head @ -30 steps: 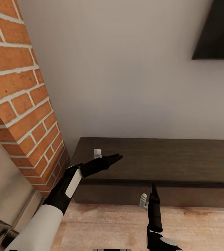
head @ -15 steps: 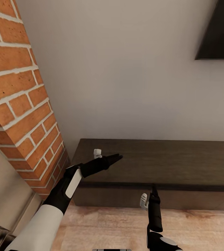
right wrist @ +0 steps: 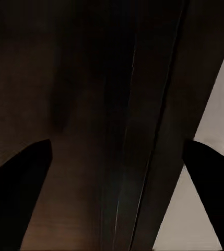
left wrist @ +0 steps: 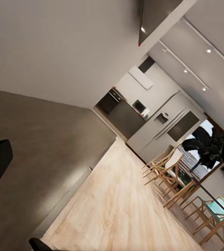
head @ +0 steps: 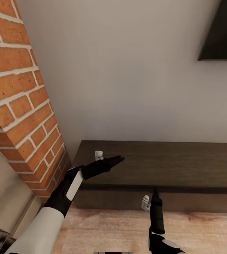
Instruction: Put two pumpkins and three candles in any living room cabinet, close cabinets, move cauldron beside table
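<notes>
1. Across the lower half of the head view runs the cabinet point(head: 169, 165), a long, low, dark-brown unit standing against the pale wall point(head: 127, 70), its left end beside the brick pillar point(head: 18, 106).
2. Its top is flat and bare where I can see it, and its front point(head: 198, 201) reads as closed, with no handle showing.
3. At lower left of the frame, the left hand point(head: 115, 160) hovers over the left part of the cabinet top; from this angle its fingers look drawn close together, but I cannot tell for sure.
4. At lower centre, the right hand point(head: 155, 192) points at the cabinet's upper front edge, very near it; in its own wrist view the two dark fingertips point(right wrist: 18, 193) stand spread wide apart with nothing between them, the dark wood and a seam point(right wrist: 138, 130) filling the gap.
5. My judgement of handling: the cabinet is rigid, heavy wood that will not shift; only a front panel should move, sliding stiffly and straight.
6. With no handle, the likely purchase is the top lip or seam of a front panel, hooked with a fingertip and drawn squarely outward; smooth wood may let the finger slip.
7. Farther off in the left wrist view lie a wooden floor point(left wrist: 127, 204) and chairs point(left wrist: 169, 172).
</notes>
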Tool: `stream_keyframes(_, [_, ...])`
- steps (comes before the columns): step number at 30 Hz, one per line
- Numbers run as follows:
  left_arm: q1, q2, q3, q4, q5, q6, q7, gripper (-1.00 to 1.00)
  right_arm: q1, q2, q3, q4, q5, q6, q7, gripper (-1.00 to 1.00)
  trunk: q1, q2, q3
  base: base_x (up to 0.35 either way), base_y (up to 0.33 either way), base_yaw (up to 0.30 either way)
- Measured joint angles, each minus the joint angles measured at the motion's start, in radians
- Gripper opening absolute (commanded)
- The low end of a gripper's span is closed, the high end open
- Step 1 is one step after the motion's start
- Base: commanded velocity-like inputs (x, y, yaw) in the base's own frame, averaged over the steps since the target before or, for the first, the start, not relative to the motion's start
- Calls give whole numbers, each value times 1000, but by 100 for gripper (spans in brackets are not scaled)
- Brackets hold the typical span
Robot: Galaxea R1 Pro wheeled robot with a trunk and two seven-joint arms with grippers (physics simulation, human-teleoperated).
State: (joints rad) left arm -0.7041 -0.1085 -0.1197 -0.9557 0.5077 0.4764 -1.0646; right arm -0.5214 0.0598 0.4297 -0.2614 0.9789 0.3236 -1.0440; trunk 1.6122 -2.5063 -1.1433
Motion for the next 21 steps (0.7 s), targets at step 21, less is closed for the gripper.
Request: stream_keyframes(21, [0, 0, 0, 0, 0, 0, 0, 100, 0, -2, -4, -17, -9, -9, 4, -100, 0, 0, 0, -15, 0, 0])
